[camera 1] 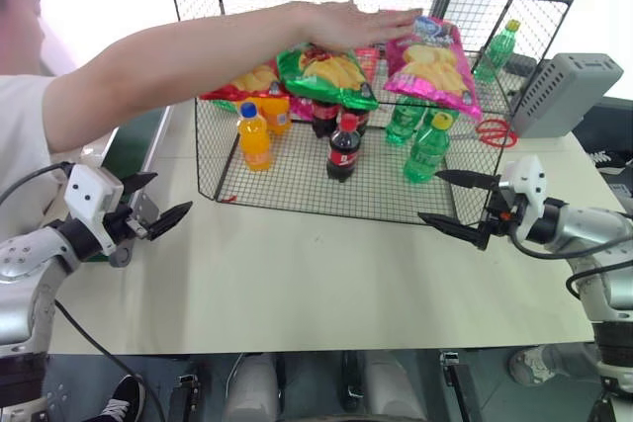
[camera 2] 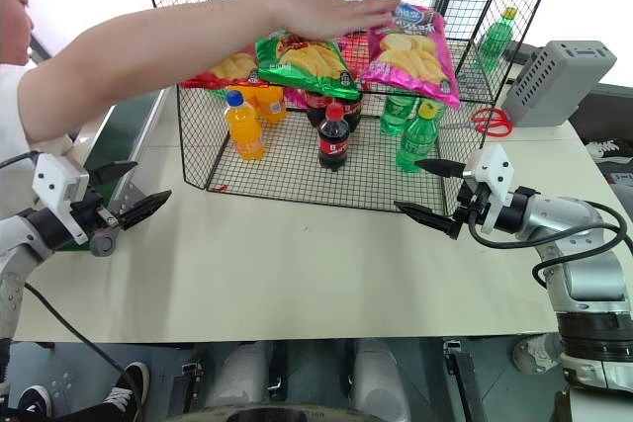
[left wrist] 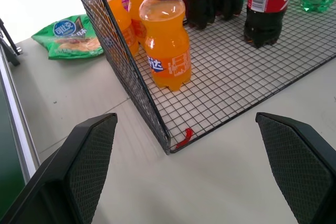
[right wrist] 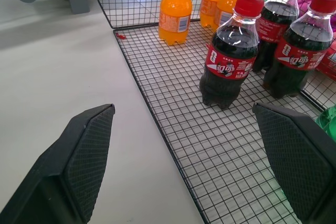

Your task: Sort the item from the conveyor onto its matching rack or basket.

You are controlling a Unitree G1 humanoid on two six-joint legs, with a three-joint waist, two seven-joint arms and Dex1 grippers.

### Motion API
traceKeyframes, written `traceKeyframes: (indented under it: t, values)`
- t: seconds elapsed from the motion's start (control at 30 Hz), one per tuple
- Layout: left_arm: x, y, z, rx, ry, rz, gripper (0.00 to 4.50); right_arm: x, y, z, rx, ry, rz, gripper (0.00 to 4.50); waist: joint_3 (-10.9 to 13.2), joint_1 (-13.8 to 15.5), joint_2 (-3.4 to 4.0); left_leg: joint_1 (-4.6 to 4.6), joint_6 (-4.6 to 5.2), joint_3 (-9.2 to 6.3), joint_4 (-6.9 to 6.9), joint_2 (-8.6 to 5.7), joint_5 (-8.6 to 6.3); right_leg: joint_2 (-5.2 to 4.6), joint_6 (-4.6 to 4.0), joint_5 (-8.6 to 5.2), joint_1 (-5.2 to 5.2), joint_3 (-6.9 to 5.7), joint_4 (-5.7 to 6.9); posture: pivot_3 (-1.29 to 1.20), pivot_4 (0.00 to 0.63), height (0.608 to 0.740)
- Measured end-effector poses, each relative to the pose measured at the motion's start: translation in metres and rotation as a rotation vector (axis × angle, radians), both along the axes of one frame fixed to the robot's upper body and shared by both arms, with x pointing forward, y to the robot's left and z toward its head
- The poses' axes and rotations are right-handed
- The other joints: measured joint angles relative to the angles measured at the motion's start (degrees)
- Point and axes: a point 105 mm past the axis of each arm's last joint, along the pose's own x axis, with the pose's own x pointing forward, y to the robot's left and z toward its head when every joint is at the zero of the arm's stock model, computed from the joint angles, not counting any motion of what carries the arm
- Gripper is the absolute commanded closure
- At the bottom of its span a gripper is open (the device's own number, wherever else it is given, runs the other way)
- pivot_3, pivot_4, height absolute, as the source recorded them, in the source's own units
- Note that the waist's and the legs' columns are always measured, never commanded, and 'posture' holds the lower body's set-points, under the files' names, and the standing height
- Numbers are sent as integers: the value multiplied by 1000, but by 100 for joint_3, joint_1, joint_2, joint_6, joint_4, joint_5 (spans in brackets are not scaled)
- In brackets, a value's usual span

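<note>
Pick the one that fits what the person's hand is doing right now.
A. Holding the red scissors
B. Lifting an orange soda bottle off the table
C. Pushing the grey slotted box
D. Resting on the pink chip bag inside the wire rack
D: the person's hand lies flat over the top of the pink chip bag, which stands among the other bags in the black wire rack.

Both eye views looked forward and down from head height over the table (camera 1: pixel 297 284) at the rack (camera 1: pixel 376 200). Each wrist view sat low and close, sharing the rack's front corner and its bottles (right wrist: pixel 230 56).
</note>
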Motion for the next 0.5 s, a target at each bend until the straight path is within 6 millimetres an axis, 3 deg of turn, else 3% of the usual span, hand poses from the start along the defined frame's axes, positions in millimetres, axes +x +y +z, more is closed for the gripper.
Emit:
traceKeyframes:
  t: [0.5]
  values:
    - [-1, -2, -1, 9, 7, -17, 0, -1, 0, -1, -1, 4, 6, 112, 0, 0, 0, 0, 0, 0, 0, 0, 0, 0, 0, 0, 0, 0, 0, 0, 150, 740]
